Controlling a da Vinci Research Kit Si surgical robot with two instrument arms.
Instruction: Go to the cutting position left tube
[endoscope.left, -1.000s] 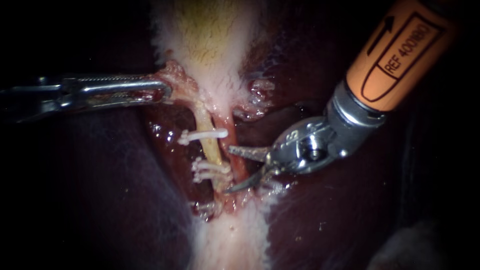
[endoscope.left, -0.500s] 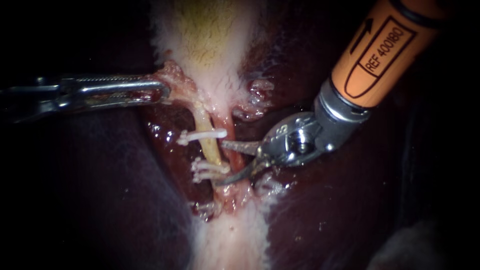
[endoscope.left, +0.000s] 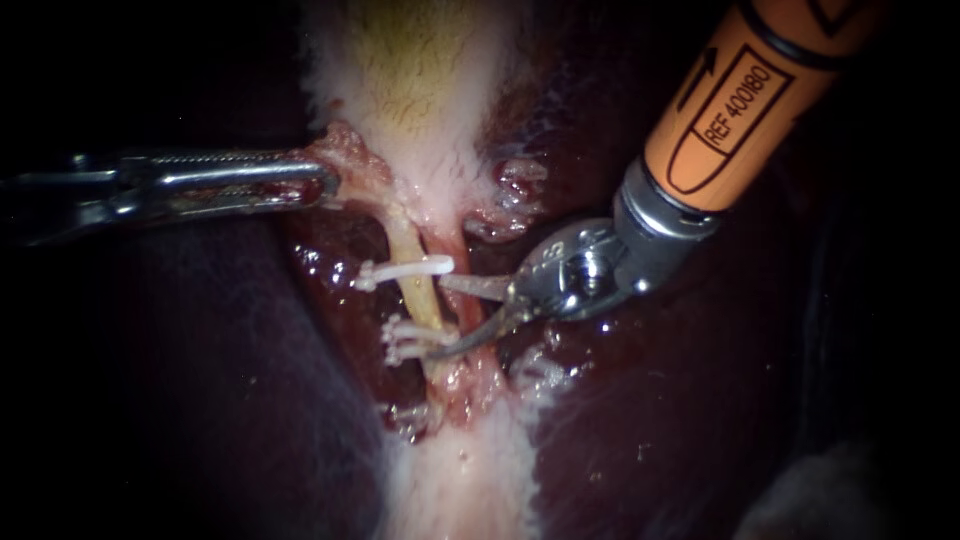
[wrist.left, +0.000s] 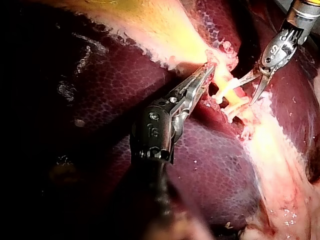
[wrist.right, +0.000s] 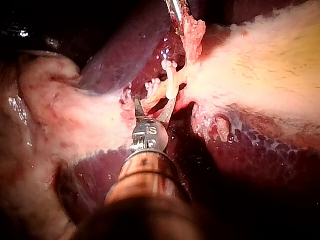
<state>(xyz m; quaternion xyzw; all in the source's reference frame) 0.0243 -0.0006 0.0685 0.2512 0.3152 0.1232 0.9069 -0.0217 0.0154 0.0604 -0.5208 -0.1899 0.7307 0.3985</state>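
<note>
Two tubes run down from the pale gallbladder: a yellowish left tube and a reddish right tube. White clips cross the left tube above and below a bare stretch. My right instrument, with curved blades on an orange shaft, is open; its blades straddle the right tube and their tips reach the left tube between the clips. My left instrument is shut on ragged tissue at the gallbladder's neck and holds it to the left. In the wrist views my left instrument grips beside the tubes and my right instrument opens toward them.
Dark liver lies on both sides of the tubes. A pale band of tissue runs down below the lower clips. Frayed reddish tissue sits just above my right instrument's wrist.
My right instrument has moved left and slightly up, bringing its open blades over the right tube to the left tube. My left instrument has held still.
</note>
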